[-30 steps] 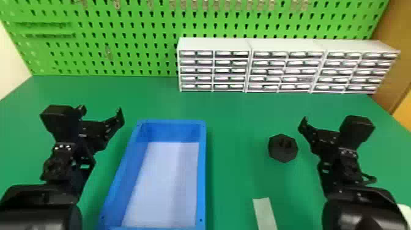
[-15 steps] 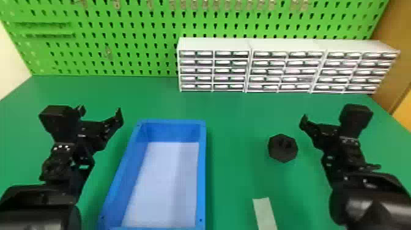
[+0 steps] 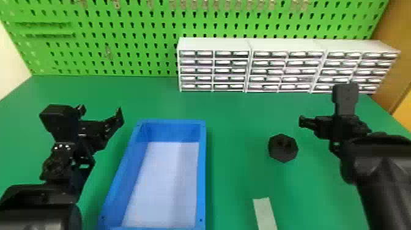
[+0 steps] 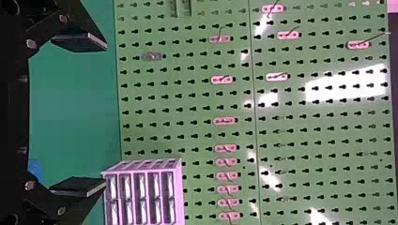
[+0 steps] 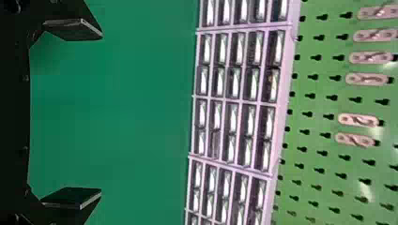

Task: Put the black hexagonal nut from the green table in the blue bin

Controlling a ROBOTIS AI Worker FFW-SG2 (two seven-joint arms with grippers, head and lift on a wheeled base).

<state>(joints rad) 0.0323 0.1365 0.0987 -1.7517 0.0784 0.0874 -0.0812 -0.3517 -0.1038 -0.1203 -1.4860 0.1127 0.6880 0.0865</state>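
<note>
In the head view the black hexagonal nut (image 3: 283, 148) lies on the green table (image 3: 238, 171), right of the blue bin (image 3: 201, 171). The bin holds nothing on its pale floor. My right gripper (image 3: 302, 121) is above and to the right of the nut, apart from it. In the right wrist view the right gripper (image 5: 101, 115) stands open, its two fingers wide apart with nothing between them. My left gripper (image 3: 102, 114) is parked left of the bin; in the left wrist view the left gripper (image 4: 105, 115) is open and holds nothing.
White drawer cabinets (image 3: 250, 46) stand along the back right of the table, before a green pegboard (image 3: 122, 46). A pale strip (image 3: 264, 214) lies near the front edge, between bin and right arm.
My right arm has moved a little toward the cabinets and its gripper has turned, with the forearm now slanting in from the right side. The left arm, bin and nut have stayed put.
</note>
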